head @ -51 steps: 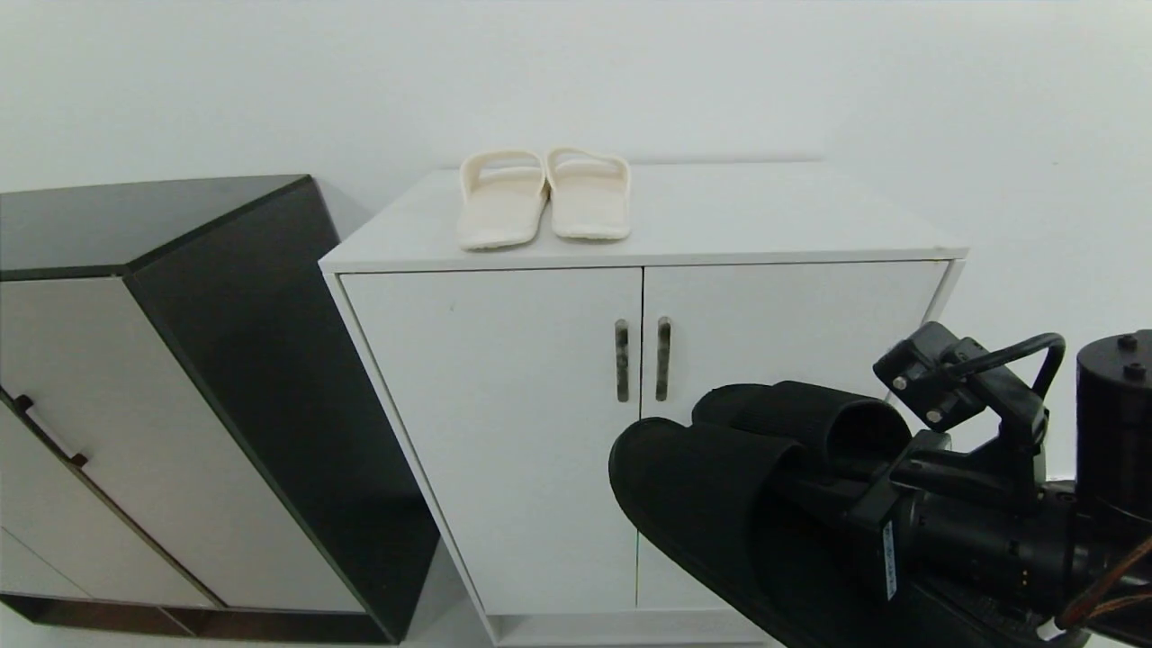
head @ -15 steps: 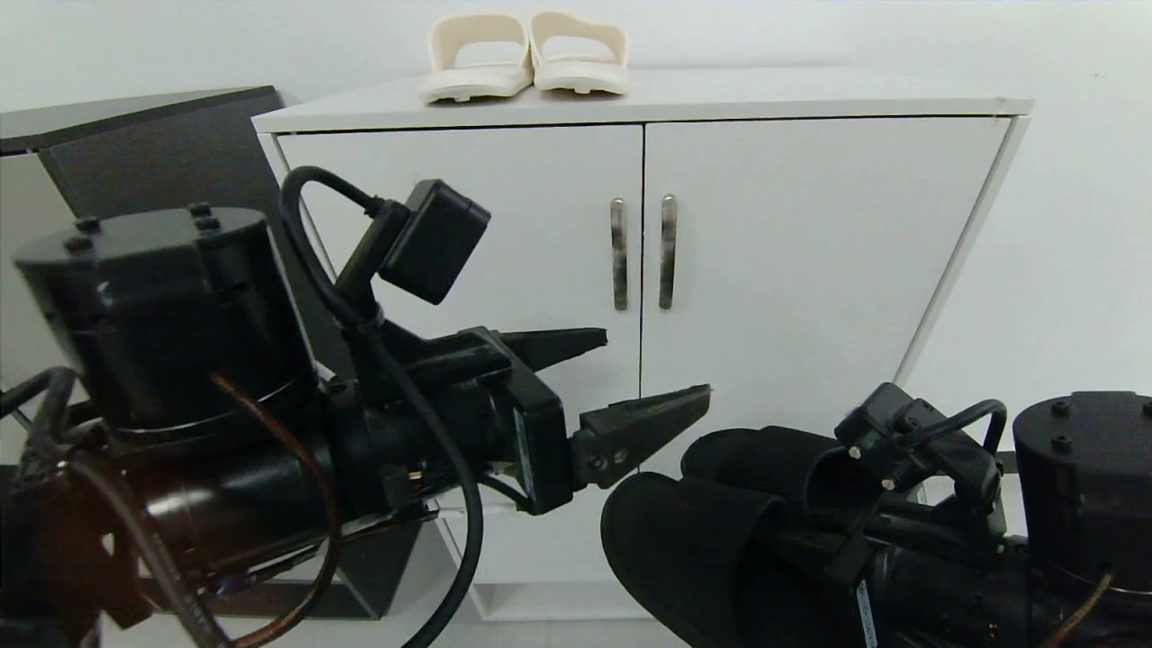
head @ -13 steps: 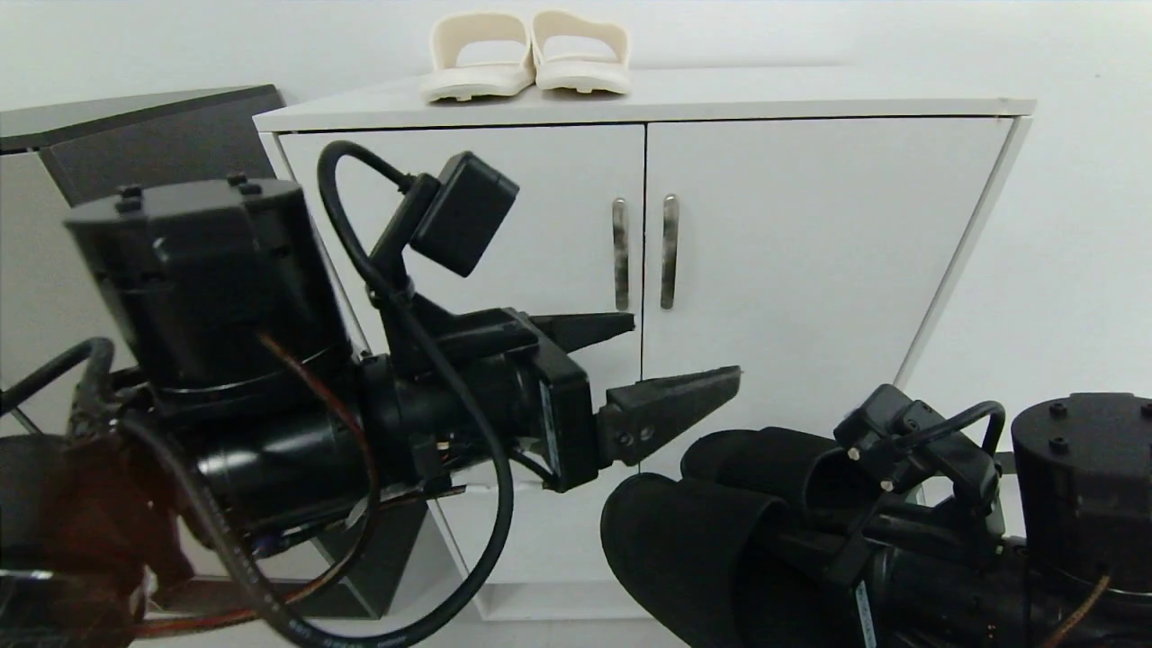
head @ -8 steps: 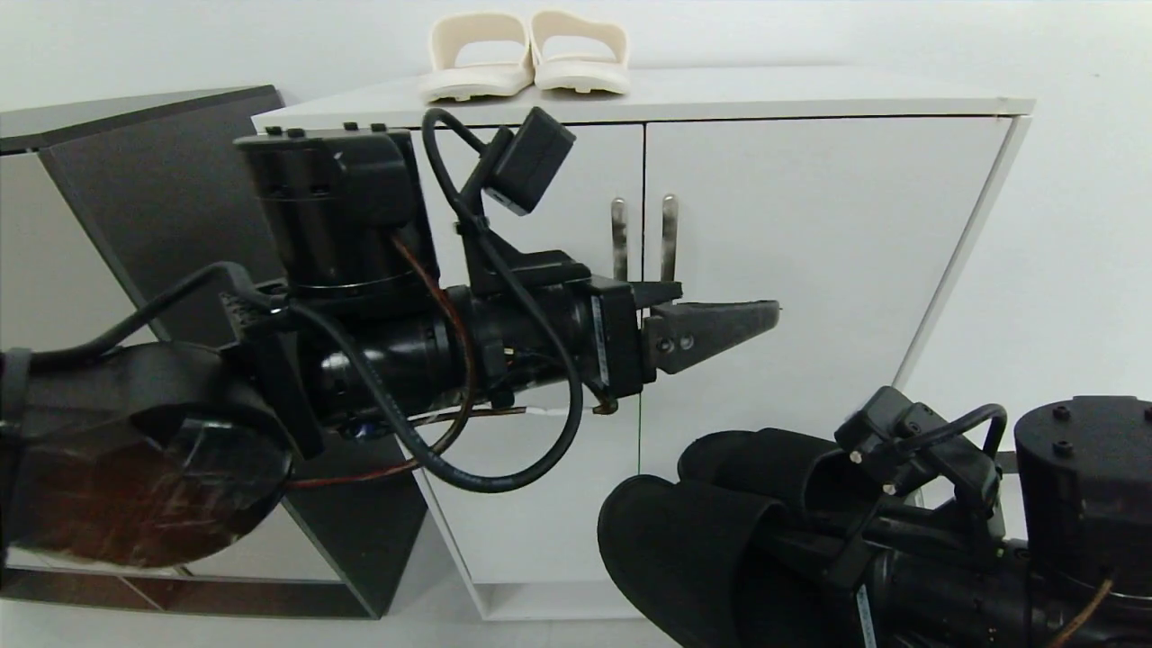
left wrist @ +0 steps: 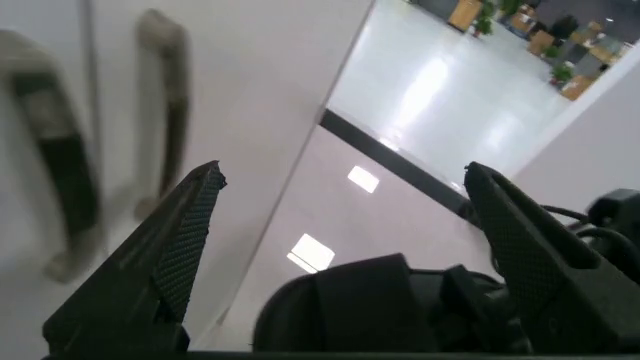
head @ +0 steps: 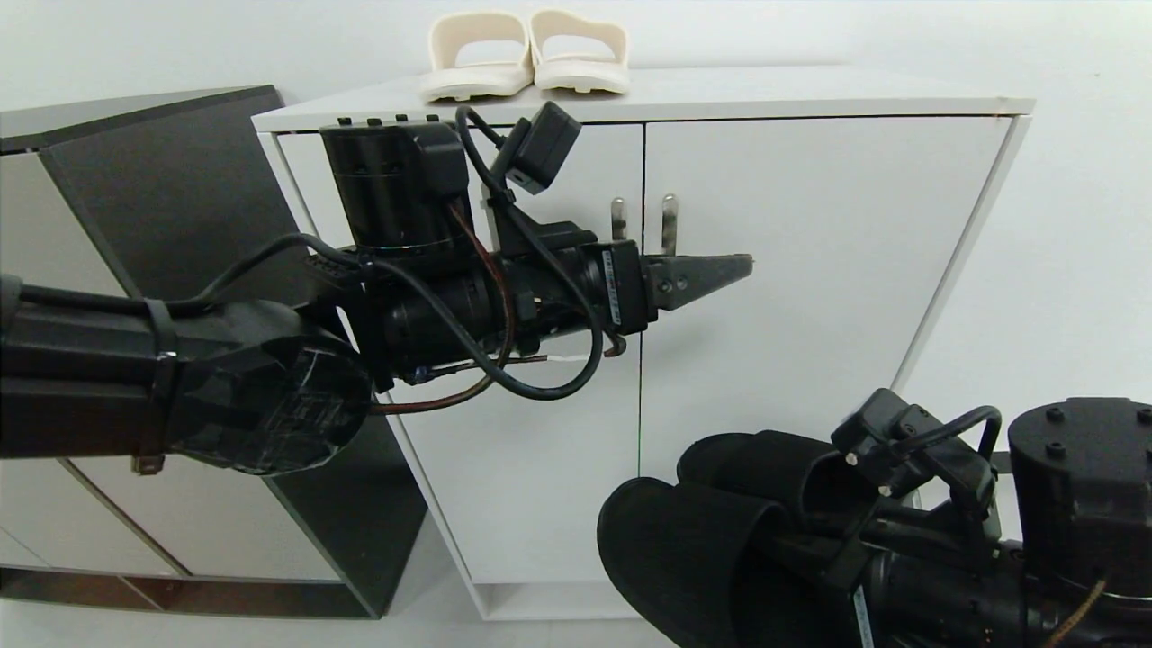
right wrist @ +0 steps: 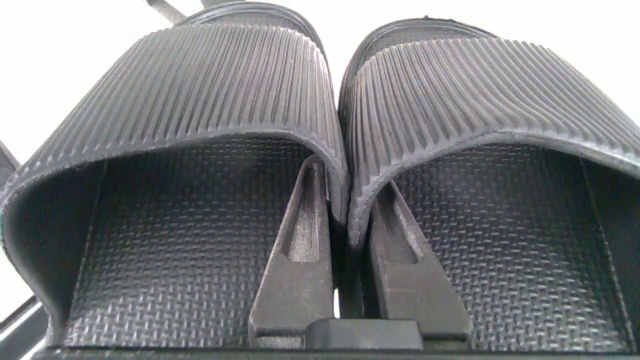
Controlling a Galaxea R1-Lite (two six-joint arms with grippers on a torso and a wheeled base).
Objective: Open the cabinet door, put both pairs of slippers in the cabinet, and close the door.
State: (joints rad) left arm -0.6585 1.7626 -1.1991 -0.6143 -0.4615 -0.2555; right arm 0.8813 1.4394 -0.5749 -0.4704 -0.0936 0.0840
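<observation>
Right gripper [right wrist: 348, 180] pinching two black slippers [right wrist: 190, 110]

Both doors of the white cabinet [head: 810, 270] are shut, with the two metal handles [head: 669, 211] upright on either side of the centre seam. The cream slippers [head: 526, 54] are set side by side on its top, towards the left. The black slippers [head: 693, 540] are held low before the right door, ribbed straps up, their adjoining walls pinched by the right gripper [right wrist: 347, 185].
</observation>
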